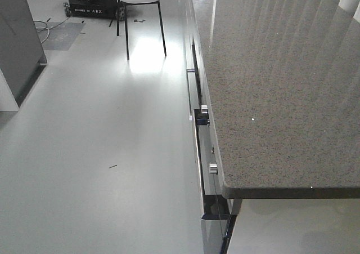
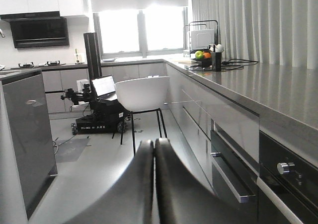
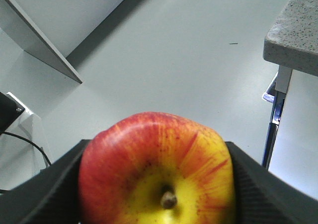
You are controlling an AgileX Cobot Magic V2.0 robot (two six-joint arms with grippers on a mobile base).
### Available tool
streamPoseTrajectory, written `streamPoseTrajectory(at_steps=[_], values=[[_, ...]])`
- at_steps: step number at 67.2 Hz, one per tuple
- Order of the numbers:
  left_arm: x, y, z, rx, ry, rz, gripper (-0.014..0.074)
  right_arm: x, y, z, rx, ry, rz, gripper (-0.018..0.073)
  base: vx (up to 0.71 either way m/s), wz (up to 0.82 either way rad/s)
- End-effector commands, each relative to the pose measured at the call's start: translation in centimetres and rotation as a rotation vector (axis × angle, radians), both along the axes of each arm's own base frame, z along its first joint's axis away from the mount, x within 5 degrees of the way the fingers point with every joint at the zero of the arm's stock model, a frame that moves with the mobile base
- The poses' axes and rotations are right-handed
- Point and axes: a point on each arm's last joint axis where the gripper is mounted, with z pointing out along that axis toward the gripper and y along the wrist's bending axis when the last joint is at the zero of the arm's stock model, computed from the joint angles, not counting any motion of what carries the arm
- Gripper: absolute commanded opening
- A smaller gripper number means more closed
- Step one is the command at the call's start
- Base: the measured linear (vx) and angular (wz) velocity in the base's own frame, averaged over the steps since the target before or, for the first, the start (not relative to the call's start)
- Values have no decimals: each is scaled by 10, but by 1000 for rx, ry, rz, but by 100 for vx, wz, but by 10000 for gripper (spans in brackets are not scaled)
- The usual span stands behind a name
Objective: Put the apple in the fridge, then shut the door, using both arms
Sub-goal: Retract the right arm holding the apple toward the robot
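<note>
The right end effector (image 3: 156,194) is clamped on the apple (image 3: 156,169), with a black finger (image 3: 44,194) on each flank. The stem end faces the wrist camera. The apple hangs over the pale floor (image 3: 164,50), just left of the speckled desk (image 3: 293,25) corner. It looks firm and light, but waxy-skinned and easy to bruise, so a modest squeeze across its widest girth seems right. The left end effector (image 2: 154,152) is clenched on nothing, fingers pressed together. I can't pick out the fridge for certain.
</note>
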Motion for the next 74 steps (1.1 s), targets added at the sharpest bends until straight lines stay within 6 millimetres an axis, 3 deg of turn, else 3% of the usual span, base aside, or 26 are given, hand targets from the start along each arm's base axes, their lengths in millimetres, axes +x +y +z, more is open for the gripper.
streamPoseTrajectory(at_steps=[1, 43, 74], values=[[-2, 0, 3, -14, -68, -4, -6, 0, 3, 10, 48, -24, 16, 388, 0, 0], [-2, 0, 3, -14, -68, -4, -6, 0, 3, 10, 48, -24, 16, 388, 0, 2], [-2, 0, 3, -14, -68, -4, -6, 0, 3, 10, 48, -24, 16, 388, -5, 27]])
